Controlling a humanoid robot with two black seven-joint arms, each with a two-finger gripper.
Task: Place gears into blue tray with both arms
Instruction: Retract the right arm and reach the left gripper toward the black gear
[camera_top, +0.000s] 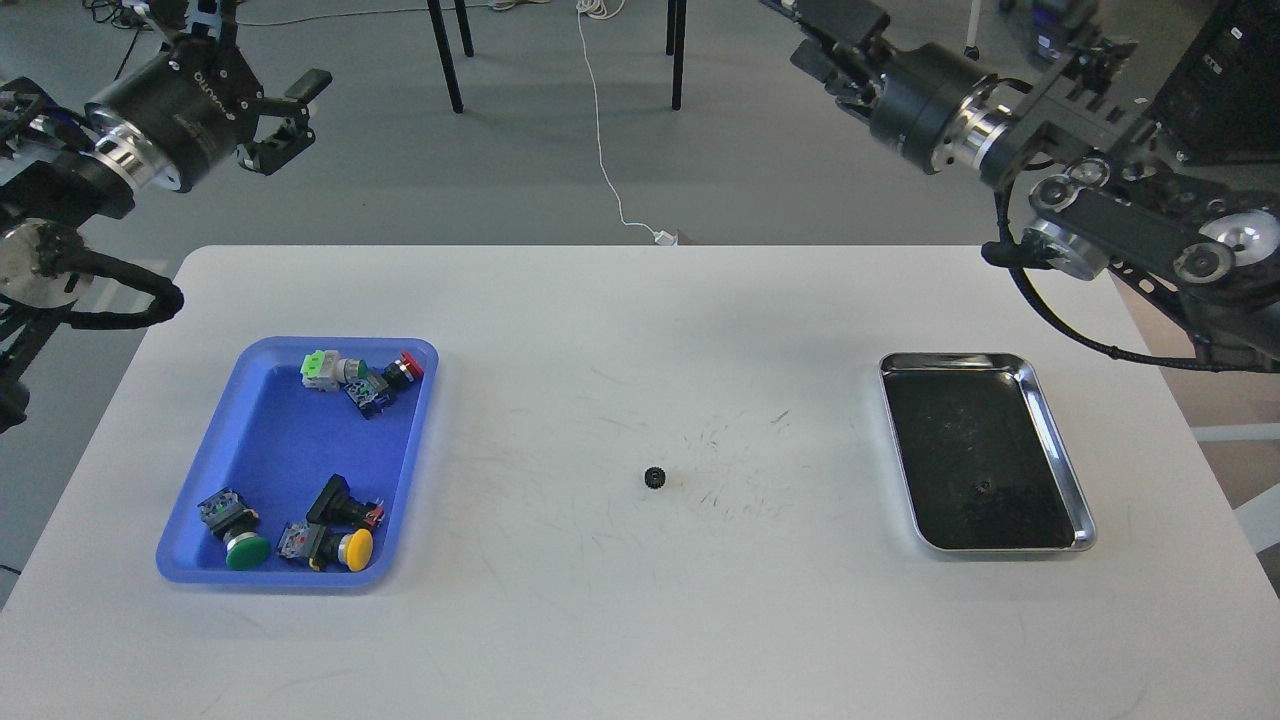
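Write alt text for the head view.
One small black gear lies mid-table between a blue tray of push-button switches on the left and a steel tray on the right. Both arms hover high at the far corners.

One tiny black toothed gear (655, 478) lay flat on the white worktop (640, 620), between the two trays and well apart from both. The blue tray (262, 440), rectangular with rounded corners and a raised rim, sat at the left, holding coloured push-button switches (345, 375).
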